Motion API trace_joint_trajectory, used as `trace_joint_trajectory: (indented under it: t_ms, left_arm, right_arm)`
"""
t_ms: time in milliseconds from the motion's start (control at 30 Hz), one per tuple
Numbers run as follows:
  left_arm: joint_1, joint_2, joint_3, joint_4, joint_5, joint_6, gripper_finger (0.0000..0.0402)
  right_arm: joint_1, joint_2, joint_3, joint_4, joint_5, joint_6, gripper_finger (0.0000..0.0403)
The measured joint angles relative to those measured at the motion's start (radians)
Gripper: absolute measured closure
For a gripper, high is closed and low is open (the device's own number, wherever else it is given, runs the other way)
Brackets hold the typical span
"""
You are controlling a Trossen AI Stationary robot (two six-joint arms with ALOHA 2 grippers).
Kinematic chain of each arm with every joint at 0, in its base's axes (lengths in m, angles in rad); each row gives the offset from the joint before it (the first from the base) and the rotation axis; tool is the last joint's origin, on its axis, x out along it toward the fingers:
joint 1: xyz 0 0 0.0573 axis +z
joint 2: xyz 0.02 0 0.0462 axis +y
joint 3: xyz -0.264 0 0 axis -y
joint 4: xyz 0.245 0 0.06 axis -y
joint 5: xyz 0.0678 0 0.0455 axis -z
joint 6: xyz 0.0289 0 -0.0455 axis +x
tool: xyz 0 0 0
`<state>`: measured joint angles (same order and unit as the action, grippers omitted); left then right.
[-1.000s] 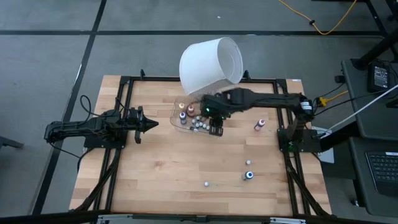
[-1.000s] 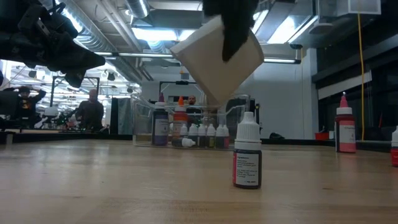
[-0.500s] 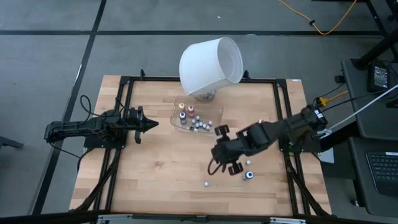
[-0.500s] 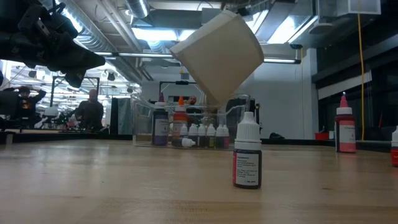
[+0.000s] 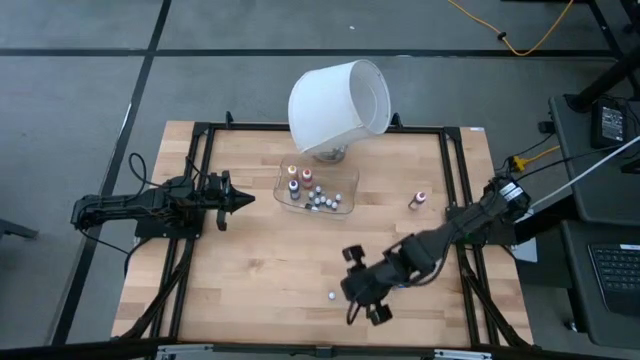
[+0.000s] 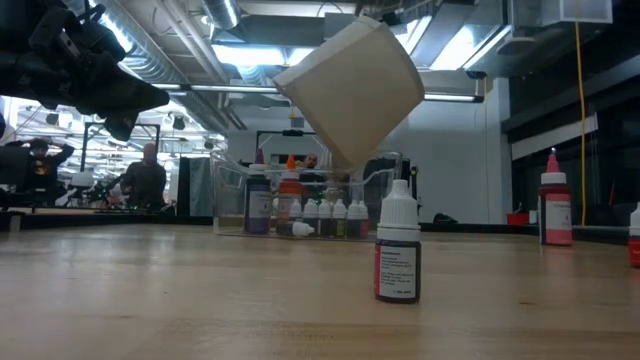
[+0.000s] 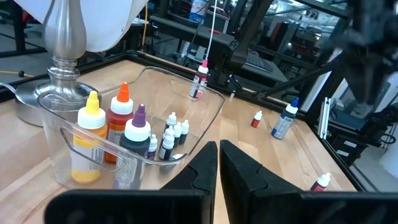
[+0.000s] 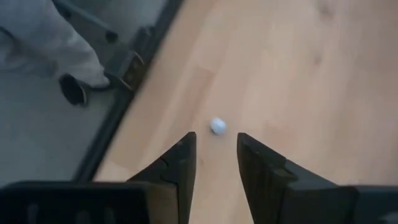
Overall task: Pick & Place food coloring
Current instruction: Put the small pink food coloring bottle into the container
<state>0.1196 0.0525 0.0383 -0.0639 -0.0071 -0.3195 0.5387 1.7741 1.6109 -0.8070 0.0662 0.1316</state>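
Note:
The food coloring is a set of small bottles. Several stand in the clear tray [image 5: 316, 190], [image 7: 134, 134]. One white-capped bottle [image 5: 331, 296], [image 8: 217, 126], [image 6: 398, 245] stands upright on the wood near the table's near edge. My right gripper [image 5: 345, 293], [image 8: 216, 149] hovers open, slanting down, just short of that bottle, with nothing between its fingers. My left gripper [image 5: 241, 198], [image 7: 217, 165] waits shut and level at the table's left, pointing at the tray.
A big white lampshade [image 5: 340, 105] on a metal base stands behind the tray. A pink-capped bottle [image 5: 418, 200] stands at the right; more loose bottles, one blue [image 7: 286, 118], one white-capped [image 7: 257, 118] with a red label, stand beyond the tray. The black frame rail [image 8: 124, 68] runs along the table's edge.
My right gripper has swung away from above the tray toward the table's near edge, turning as it went, and now hangs over the lone white-capped bottle. The bottles have kept still.

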Motion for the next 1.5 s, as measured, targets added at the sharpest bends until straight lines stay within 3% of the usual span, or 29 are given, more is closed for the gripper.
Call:
trace_joint_trajectory:
  t_ms: [167, 333, 733, 1267, 1500]
  left_arm:
    - [0.000, 0.000, 0.000, 0.000, 0.000, 0.000, 0.0386]
    - [0.000, 0.000, 0.000, 0.000, 0.000, 0.000, 0.0386]
    - [0.000, 0.000, 0.000, 0.000, 0.000, 0.000, 0.0386]
    - [0.000, 0.000, 0.000, 0.000, 0.000, 0.000, 0.0386]
    - [0.000, 0.000, 0.000, 0.000, 0.000, 0.000, 0.0387]
  right_arm:
    - [0.027, 0.000, -0.136, 0.233, 0.000, 0.059, 0.0285]
    - [0.014, 0.000, -0.176, 0.264, -0.023, 0.121, 0.0280]
    - [-0.054, 0.118, -0.156, 0.265, -0.024, 0.156, 0.0174]
    - [-0.052, 0.253, -0.156, 0.275, -0.079, 0.208, 0.0188]
    - [-0.052, 0.286, -0.155, 0.366, -0.079, 0.205, 0.0188]
